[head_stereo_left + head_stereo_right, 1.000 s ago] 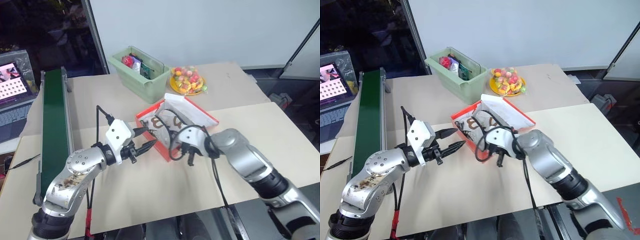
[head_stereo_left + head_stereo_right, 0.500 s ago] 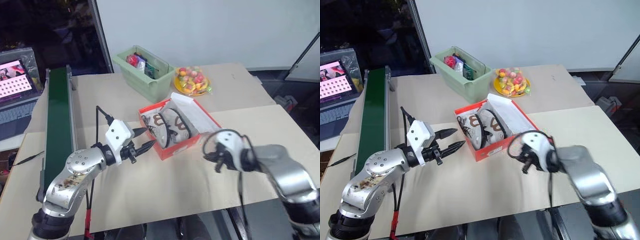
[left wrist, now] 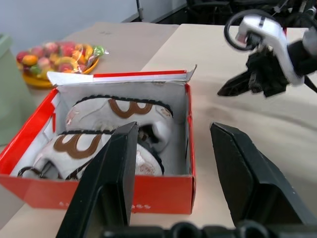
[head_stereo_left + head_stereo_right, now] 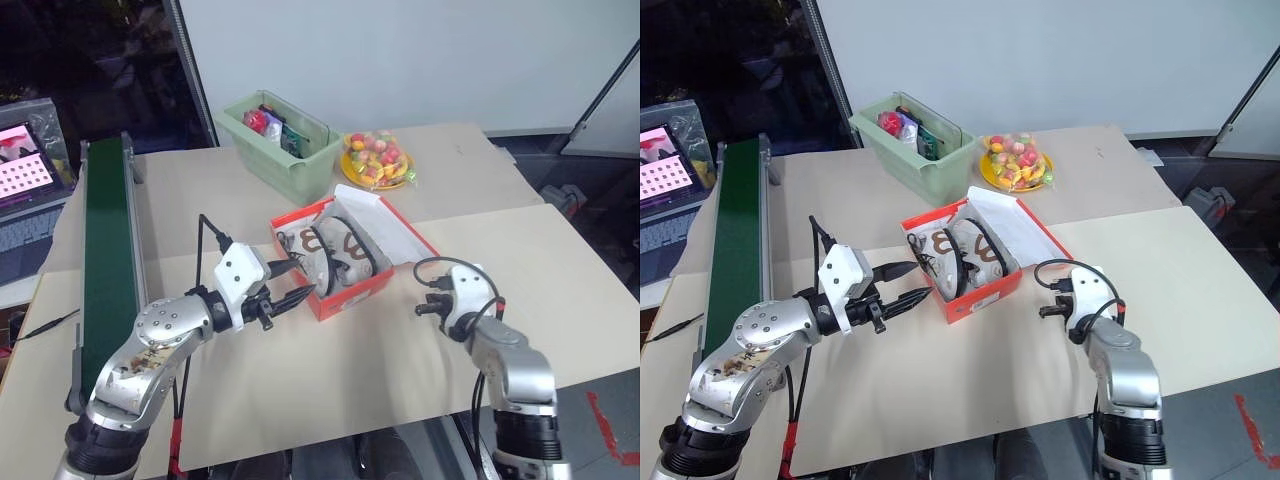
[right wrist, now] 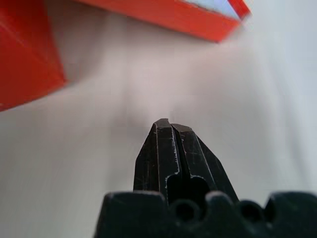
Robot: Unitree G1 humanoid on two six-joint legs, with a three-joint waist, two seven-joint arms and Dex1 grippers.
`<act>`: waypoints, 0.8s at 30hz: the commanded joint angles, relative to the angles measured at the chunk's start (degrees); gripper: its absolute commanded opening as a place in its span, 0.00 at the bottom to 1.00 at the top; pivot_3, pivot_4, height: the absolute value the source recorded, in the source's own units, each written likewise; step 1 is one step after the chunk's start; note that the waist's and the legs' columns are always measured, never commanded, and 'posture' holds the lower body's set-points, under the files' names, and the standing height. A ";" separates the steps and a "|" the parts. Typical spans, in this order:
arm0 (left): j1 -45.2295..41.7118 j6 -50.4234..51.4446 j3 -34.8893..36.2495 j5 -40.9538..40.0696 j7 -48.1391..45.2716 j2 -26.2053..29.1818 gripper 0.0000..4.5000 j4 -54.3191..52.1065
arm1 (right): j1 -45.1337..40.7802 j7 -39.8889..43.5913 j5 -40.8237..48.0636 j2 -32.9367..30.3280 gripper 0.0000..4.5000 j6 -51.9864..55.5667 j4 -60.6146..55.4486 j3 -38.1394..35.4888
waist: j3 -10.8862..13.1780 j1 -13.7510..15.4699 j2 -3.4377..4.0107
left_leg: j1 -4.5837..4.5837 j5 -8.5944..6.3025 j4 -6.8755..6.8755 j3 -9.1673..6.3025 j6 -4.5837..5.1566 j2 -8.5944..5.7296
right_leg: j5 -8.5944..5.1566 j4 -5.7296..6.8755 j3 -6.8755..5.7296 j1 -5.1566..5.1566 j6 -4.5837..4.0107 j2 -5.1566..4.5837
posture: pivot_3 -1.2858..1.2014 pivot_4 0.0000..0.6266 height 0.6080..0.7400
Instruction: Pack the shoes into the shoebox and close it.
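The red-orange shoebox (image 4: 350,296) stands open in the middle of the table, its white-lined lid (image 4: 388,226) folded back on the far right side. Both cream shoes (image 4: 335,256) with brown markings lie inside, side by side. My left gripper (image 4: 300,280) hovers level just left of the box's near corner, open with nothing between its fingers (image 3: 111,173). To the right of the box, apart from it, my right gripper (image 4: 424,309) hangs low over the table, shut and empty. The right wrist view has the shut fingertips (image 5: 169,127) pointing at bare table beside the box's wall (image 5: 25,64).
A light green bin (image 4: 300,165) with packets stands behind the box, beside a yellow plate of sweets (image 4: 375,162). Along the left side runs a green conveyor (image 4: 105,250), with a screen (image 4: 22,160) beyond it. The table's front edge (image 4: 330,440) is near.
My right gripper has swung from the box's front corner out to the right and lower, rolling as it went. The left gripper has stayed put, still open.
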 commanded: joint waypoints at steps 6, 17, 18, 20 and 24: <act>-0.18 -0.87 0.50 -0.33 -0.23 0.28 0.54 -1.57 | -6.04 -6.61 7.19 7.85 0.01 -11.79 8.54 -9.55 | 0.01 -0.28 0.02 | 0.04 0.02 0.01 0.06 -0.02 0.04 | 0.07 0.04 -0.05 0.05 -0.11 0.08 | 0.52 0.24 1.00; -1.44 -0.19 0.91 -0.54 0.09 0.39 0.54 -1.38 | -16.86 -8.10 18.64 13.19 0.01 -17.92 23.20 -15.97 | 0.03 -1.13 0.06 | 0.20 0.01 -0.02 -0.05 -0.01 0.10 | 0.07 0.02 -0.14 0.27 -0.13 0.15 | 0.52 0.24 1.00; -1.47 -0.20 0.95 -0.51 0.11 0.42 0.54 -1.34 | -17.08 -8.14 19.03 12.91 0.01 -17.90 23.78 -15.93 | 0.04 -1.03 0.07 | 0.20 0.01 -0.02 -0.05 -0.01 0.10 | 0.07 0.01 -0.14 0.27 -0.12 0.14 | 0.52 0.24 1.00; -1.42 -0.12 1.09 -0.55 0.24 0.42 0.54 -1.44 | -17.27 -8.44 19.11 12.09 0.01 -17.73 24.97 -15.50 | 0.04 -0.97 0.08 | 0.18 0.01 0.00 -0.05 -0.01 0.06 | 0.07 0.00 -0.15 0.27 -0.12 0.11 | 0.52 0.24 1.00; -1.22 -0.08 1.16 -0.49 0.42 0.51 0.54 -1.80 | -17.59 -8.27 20.79 12.25 0.01 -18.04 26.35 -15.86 | 0.04 -1.09 0.08 | 0.18 0.01 0.00 -0.05 -0.01 0.06 | 0.07 0.01 -0.14 0.27 -0.12 0.12 | 0.52 0.24 1.00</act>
